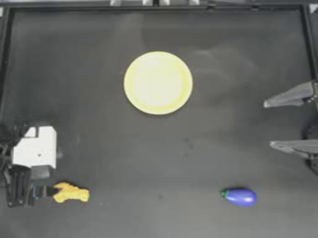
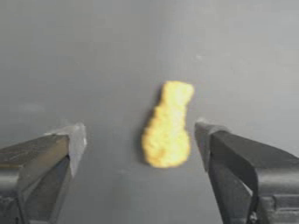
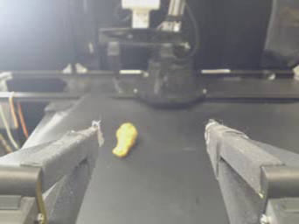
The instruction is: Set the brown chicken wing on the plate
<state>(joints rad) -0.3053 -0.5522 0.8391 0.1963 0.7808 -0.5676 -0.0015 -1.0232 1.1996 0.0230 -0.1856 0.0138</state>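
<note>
The chicken wing [image 1: 70, 193] lies flat on the dark surface [image 1: 155, 158], in the near left corner. It is small, lumpy and golden, with a fat end and a thin end. In the left wrist view the chicken wing [image 2: 167, 127] sits between the two tips of the left hand [image 2: 139, 131], and neither tip touches it. The left hand [image 1: 46, 191] is wide open and holds nothing.

The wing looks light and firm, like a toy, with a rough skin that should not slip much. The fat end is likely the best place to pinch, since it gives the tips more to press on. The thin end could slide out.

The plate [image 1: 157, 82] is round, pale yellow and bare. It sits well apart from the wing, up toward the far middle of the surface. A shiny blue eggplant [image 1: 240, 196] lies near the right corner.

The right hand [image 1: 279, 123] waits at the right edge, wide open, holding nothing.
</note>
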